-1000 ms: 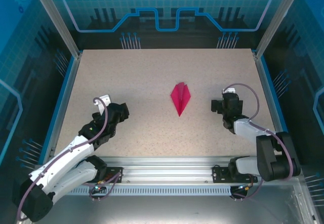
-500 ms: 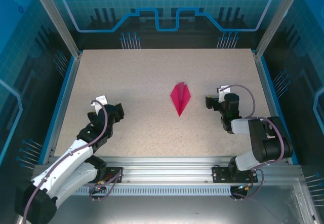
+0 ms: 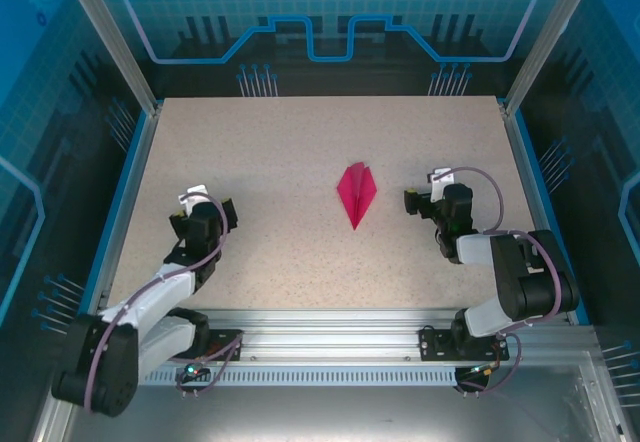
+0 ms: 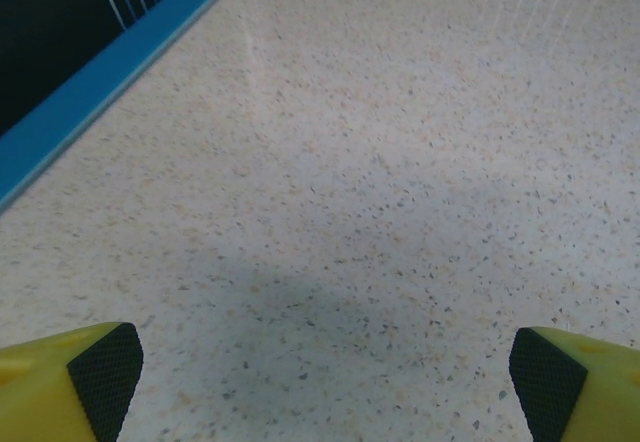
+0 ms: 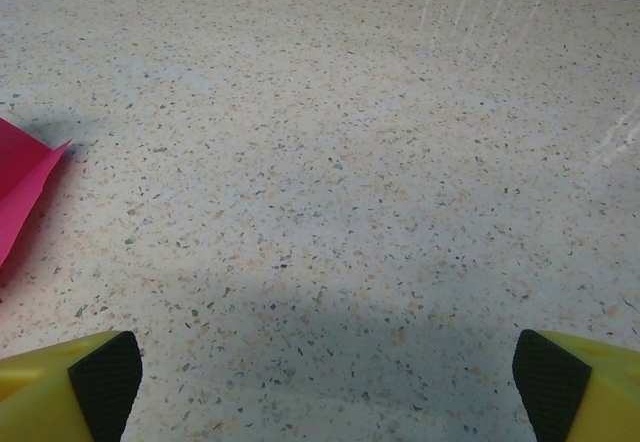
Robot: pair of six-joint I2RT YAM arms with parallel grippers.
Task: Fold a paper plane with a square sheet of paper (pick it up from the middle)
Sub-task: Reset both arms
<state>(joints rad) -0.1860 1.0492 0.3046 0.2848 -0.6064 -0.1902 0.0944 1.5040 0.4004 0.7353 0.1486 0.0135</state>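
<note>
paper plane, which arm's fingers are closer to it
The right arm's fingers, just beside the paper plane, its pink edge in their wrist view; the left fingers sit farther off.

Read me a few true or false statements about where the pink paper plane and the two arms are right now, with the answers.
1. The magenta-pink folded paper plane lies on the speckled table, held by nothing. True.
2. The left gripper is clamped on the plane. False: its jaws stand open over bare table, well apart from it.
3. The right gripper has its jaws shut. False: they stand open.
4. The plane's sharp tip points toward the table's near edge. True.
</note>
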